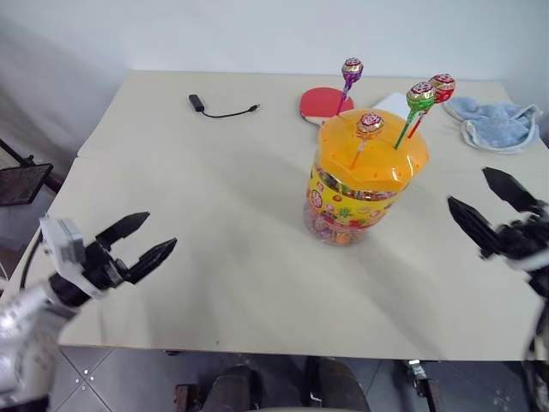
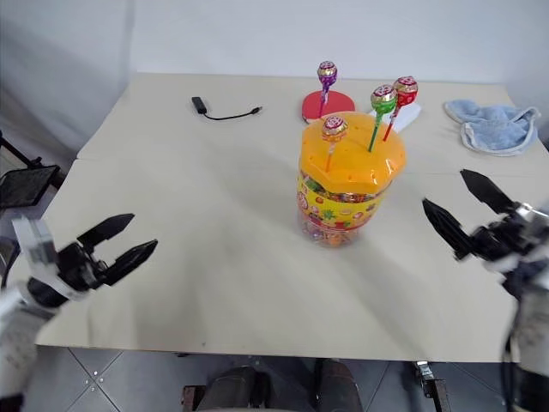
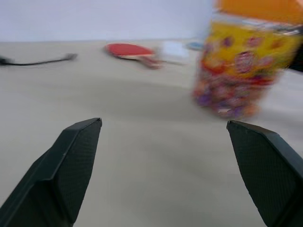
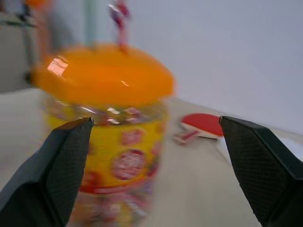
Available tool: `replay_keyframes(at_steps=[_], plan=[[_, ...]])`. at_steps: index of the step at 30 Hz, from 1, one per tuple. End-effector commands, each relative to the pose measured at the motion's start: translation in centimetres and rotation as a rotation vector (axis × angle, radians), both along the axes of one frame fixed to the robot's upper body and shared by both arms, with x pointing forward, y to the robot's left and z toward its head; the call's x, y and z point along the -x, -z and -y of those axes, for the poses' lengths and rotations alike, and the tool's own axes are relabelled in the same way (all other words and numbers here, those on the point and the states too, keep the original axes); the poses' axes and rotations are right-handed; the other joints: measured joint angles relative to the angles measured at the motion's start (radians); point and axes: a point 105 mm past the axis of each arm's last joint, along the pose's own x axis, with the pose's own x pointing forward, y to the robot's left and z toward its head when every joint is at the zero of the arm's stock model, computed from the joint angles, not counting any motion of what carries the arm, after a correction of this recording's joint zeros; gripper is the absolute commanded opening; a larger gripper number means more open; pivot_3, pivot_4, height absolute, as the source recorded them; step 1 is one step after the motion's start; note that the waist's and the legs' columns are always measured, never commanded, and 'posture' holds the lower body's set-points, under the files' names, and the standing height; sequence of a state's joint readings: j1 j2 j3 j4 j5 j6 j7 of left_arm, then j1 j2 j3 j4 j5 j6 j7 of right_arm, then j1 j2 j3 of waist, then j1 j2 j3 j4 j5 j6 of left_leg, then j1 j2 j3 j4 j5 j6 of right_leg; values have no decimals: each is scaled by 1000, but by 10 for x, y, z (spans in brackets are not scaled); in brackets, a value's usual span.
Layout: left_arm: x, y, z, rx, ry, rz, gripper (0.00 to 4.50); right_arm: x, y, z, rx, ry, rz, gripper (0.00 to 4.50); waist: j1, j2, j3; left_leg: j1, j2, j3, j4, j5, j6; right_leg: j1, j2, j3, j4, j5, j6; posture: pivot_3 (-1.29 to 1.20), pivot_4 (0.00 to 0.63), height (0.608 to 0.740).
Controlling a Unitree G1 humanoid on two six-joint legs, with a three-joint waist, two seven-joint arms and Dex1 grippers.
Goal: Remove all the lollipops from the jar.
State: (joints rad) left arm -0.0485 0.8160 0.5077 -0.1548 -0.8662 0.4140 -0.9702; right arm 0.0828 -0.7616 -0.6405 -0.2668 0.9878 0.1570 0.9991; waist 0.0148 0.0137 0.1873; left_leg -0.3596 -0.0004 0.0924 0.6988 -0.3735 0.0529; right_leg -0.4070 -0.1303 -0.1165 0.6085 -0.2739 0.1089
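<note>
Left end effector (image 3: 163,156) with its two black fingers (image 3: 66,170) spread wide over the beige tabletop (image 3: 142,123). The jar (image 3: 241,66), orange-lidded with a yellow label, stands ahead; a red paddle (image 3: 128,50) and a black cable (image 3: 38,60) lie beyond.

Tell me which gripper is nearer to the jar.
Right. The right gripper hangs open just beside the jar, on its right. The left gripper is open too, but sits well off to the jar's left, near the table's front edge.
</note>
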Motion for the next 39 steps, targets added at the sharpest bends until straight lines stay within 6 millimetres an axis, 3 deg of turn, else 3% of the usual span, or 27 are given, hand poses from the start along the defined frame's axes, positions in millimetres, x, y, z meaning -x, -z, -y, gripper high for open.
replay_keyframes(at_steps=[1,4,7,11,16,18,21,27,31,35,39], plan=[[-5,-16,17,-31,232,-30,4500,33,-19,-16,32,-117,45,4451,-2,0,0,3,-1,1,0,0,0,2,0,1,-2,0,0,0,150,740],[-26,-29,46,-88,347,35,4500,40,-19,-7,55,-64,30,4451,3,0,0,6,-2,2,-1,-1,0,6,0,1,-3,1,1,0,150,740],[-43,-45,96,-104,498,118,4500,43,-14,5,74,-15,33,4451,15,0,0,5,-3,2,-1,0,1,7,1,1,-3,2,4,0,150,740],[-54,-70,150,-48,628,145,4500,46,-13,18,63,43,49,4451,15,-2,1,3,-6,3,0,0,4,8,7,0,-7,4,8,0,150,740],[-54,-90,194,65,745,115,4500,55,-8,34,27,135,84,4451,10,-2,2,2,-4,4,0,1,4,9,13,-2,-14,7,12,0,150,740],[-52,-90,210,59,792,94,4500,56,-6,31,-4,150,107,4451,8,-2,2,2,-3,4,0,1,4,9,15,-1,-14,7,12,0,150,740],[-53,-90,236,32,829,78,4500,57,0,12,-22,86,84,4451,11,-2,2,4,-2,4,0,1,3,10,15,0,-13,7,12,0,150,740],[-60,-102,261,73,835,69,4500,59,-7,-12,4,-27,96,4451,11,-2,2,4,-3,4,0,2,3,10,15,6,-13,7,12,0,150,740],[-57,-99,269,34,870,66,4500,61,-2,-15,44,-82,87,4451,12,-2,2,4,-3,4,0,1,3,10,15,7,-14,7,12,0,150,740],[-56,-97,269,26,884,60,3638,59,2,-9,67,-84,62,4500,13,-2,2,4,-3,4,0,2,4,10,15,6,-14,7,12,0,150,740],[-55,-97,268,20,878,66,2388,55,0,-8,70,-100,73,4500,12,-2,2,3,-3,4,0,1,4,10,14,6,-14,7,12,0,150,740]])
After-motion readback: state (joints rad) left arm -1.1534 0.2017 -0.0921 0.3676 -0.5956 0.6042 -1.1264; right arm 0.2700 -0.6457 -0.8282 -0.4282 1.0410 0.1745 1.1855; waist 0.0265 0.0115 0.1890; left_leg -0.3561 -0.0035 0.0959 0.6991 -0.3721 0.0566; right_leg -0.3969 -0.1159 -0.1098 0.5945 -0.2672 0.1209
